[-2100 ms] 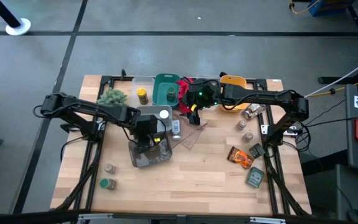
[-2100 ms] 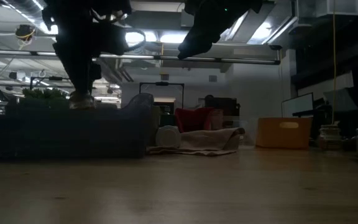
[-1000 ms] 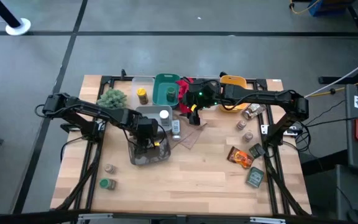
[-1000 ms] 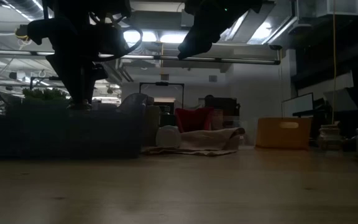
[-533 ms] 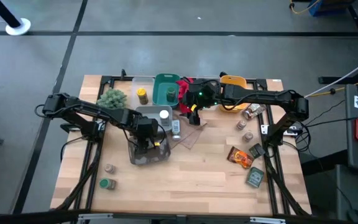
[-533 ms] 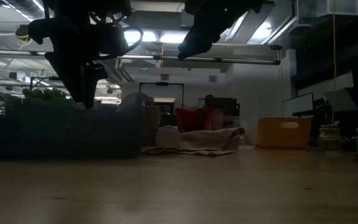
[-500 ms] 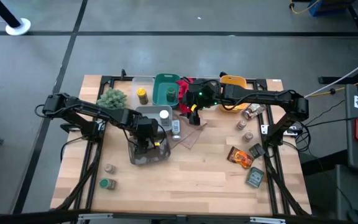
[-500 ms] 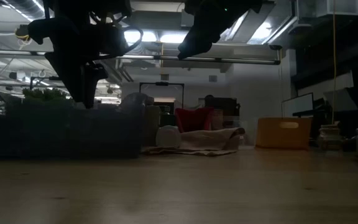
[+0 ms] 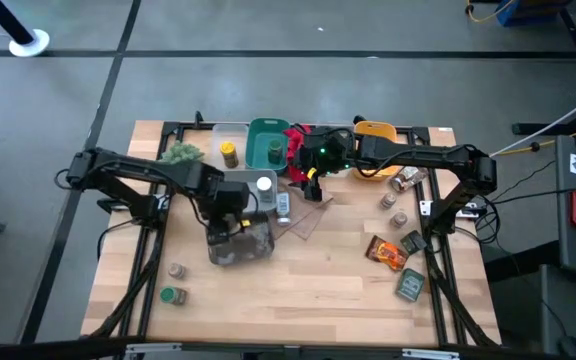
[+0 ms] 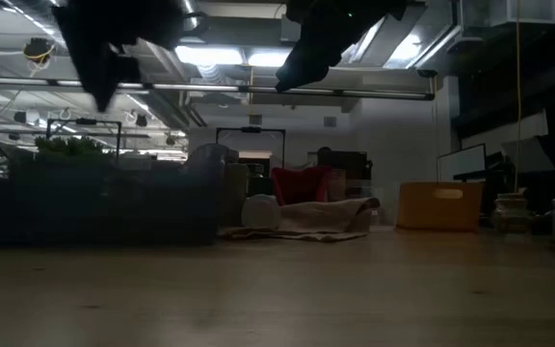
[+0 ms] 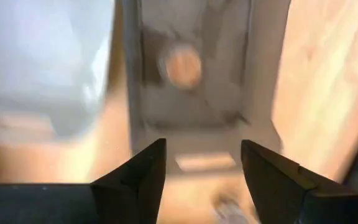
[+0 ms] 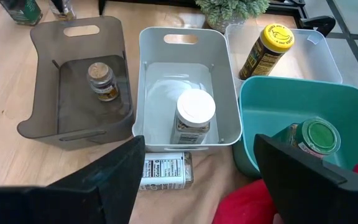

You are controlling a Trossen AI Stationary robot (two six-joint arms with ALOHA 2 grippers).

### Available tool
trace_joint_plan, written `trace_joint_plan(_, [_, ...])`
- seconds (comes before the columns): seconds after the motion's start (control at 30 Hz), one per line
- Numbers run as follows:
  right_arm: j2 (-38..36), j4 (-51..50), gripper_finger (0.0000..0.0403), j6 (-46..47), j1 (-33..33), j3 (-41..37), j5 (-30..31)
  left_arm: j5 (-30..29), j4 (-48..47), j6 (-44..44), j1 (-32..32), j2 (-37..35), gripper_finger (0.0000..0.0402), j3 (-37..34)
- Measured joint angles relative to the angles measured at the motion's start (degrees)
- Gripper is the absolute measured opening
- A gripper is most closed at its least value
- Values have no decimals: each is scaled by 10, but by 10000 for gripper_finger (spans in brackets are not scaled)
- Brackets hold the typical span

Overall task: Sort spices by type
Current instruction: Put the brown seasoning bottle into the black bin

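My left gripper (image 9: 234, 207) hangs open over the grey bin (image 9: 240, 244), pointing down, with nothing between its fingers (image 11: 202, 168). Below it a tan-lidded spice jar (image 11: 183, 64) stands on the bin's floor (image 12: 102, 81). My right gripper (image 9: 313, 168) waits open above the red cloth (image 9: 298, 140) near the far bins. A white-lidded jar (image 12: 195, 115) stands in the white bin (image 12: 148, 74). A yellow-lidded jar (image 12: 267, 46) is in the clear bin, and a green-lidded jar (image 12: 316, 137) is in the teal bin (image 9: 268, 145). Another jar (image 12: 163, 171) lies on its side on the tan cloth.
Two loose jars (image 9: 176, 271) (image 9: 171, 295) stand near the left front. At the right are more jars (image 9: 388, 201) (image 9: 399, 219) (image 9: 405, 178), an orange-brown packet (image 9: 388, 252) and a dark green packet (image 9: 411, 286). A bushy plant (image 9: 180, 155) and an orange bin (image 9: 376, 135) sit at the far edge.
My left gripper has risen straight up out of the grey bin with nothing in it, rolling a little as it went. The tan-lidded jar has gone from my left gripper to the bin's floor.
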Motion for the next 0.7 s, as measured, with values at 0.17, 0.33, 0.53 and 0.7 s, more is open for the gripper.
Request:
trace_joint_plan(0.17, [0, 0, 301, 0, 0, 0, 0, 50, -85, -105, -41, -4, 189, -13])
trace_joint_plan(0.33, [0, 0, 301, 0, 0, 0, 0, 59, -122, -148, -112, -5, 189, -25])
trace_joint_plan(0.53, [0, 0, 301, 0, 0, 0, 0, 77, -117, -198, -199, -7, 189, -53])
trace_joint_plan(0.7, [0, 0, 301, 0, 0, 0, 0, 110, -84, -254, -257, -7, 189, -80])
